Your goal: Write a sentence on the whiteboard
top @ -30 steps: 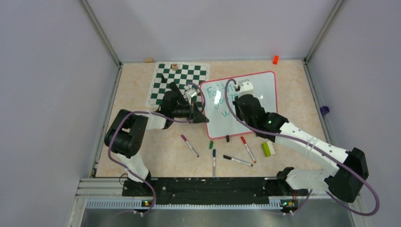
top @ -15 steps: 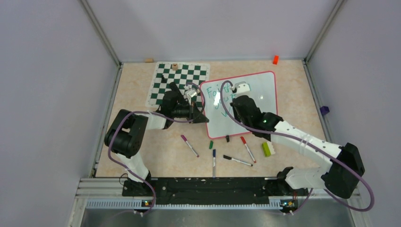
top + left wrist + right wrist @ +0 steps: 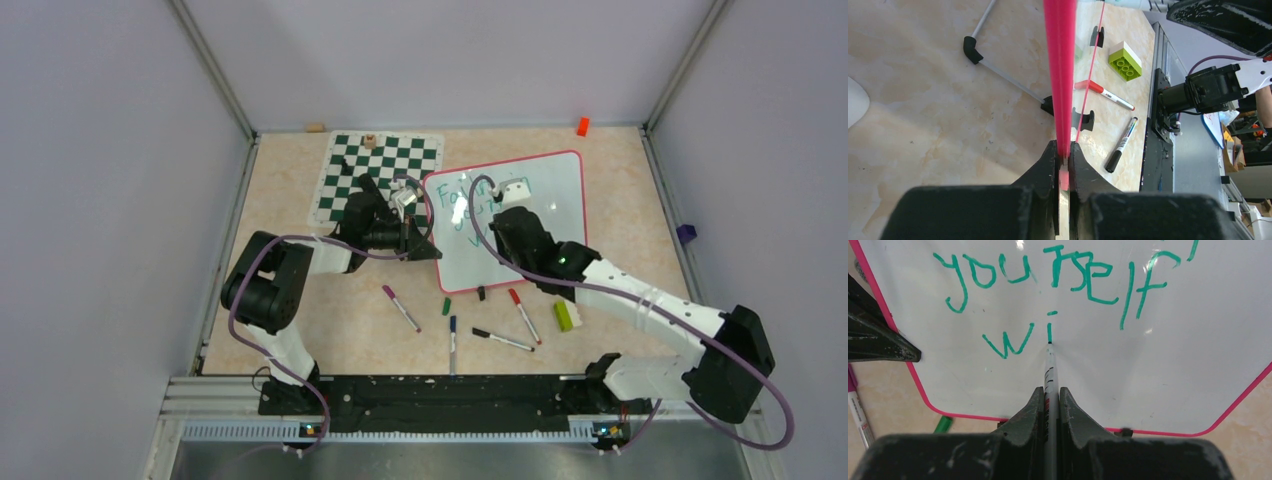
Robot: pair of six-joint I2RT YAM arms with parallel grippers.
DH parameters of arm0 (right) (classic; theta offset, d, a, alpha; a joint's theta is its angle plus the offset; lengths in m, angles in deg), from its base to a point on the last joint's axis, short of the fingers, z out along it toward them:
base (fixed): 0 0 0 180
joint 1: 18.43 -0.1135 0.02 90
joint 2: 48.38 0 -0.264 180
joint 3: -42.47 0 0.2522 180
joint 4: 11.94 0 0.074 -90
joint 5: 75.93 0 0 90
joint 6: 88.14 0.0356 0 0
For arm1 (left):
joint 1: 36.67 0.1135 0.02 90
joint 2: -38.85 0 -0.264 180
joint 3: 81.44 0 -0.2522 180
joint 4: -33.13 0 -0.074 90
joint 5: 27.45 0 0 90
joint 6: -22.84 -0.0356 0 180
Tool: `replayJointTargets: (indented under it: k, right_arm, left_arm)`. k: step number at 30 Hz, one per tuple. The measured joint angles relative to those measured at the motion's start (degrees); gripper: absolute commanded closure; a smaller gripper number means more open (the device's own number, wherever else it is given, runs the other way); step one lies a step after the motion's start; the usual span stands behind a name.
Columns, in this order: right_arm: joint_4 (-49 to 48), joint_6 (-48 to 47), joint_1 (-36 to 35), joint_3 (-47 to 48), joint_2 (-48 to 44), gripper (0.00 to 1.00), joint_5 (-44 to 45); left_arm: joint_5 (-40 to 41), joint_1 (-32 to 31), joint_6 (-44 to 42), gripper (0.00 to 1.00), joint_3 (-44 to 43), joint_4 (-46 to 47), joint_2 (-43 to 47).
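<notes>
1. holding the whiteboard (image 3: 548, 195) at a tilt on the worktop (image 3: 290, 290), around the middle, just right of the chess mat (image 3: 375, 170); cannot tell whether touching the mat.
2. clamping with the left hand (image 3: 1064, 150): jaws pressed together on the board's pink frame at its left edge, with the thin frame running straight up between them in the left wrist view.
3. pinching a marker (image 3: 1049, 370) in the right hand (image 3: 1050, 392), jaws tight on the barrel, tip down on the white surface right under the stroke of the "i".
4. reading the sentence (image 3: 1083, 277) in teal: only the tails of a top line at the upper edge of the right wrist view, then "yourself" with a muddled middle letter, then just "wi" on the third line.
5. lying loose on the worktop in front of the board's near edge, well apart from both hands: a purple-capped pen (image 3: 401, 308), a blue pen (image 3: 452, 340), a black pen (image 3: 502, 340), a red-capped pen (image 3: 524, 316) and a green brick (image 3: 564, 315).
6. sitting far back near the rear wall: a small orange block (image 3: 582, 126).
</notes>
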Motion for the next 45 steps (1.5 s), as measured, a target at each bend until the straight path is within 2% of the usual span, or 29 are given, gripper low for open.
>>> replayJointTargets:
  k: [20,30,45]
  right_arm:
    - [4.2,1.5,0.1,-0.2,-3.4,1.00,-2.2]
    - [3.3,1.4,2.9,0.8,-2.5,1.00,-1.8]
    - [1.5,0.9,3.0,0.8,-1.0,1.00,-1.6]
  left_arm:
    - [-0.1,0.0,0.0,1.00,0.0,0.0,0.0]
    - [0.0,0.0,-0.1,1.00,0.0,0.0,0.1]
    - [0.2,0.0,-0.2,1.00,0.0,-0.3,0.2]
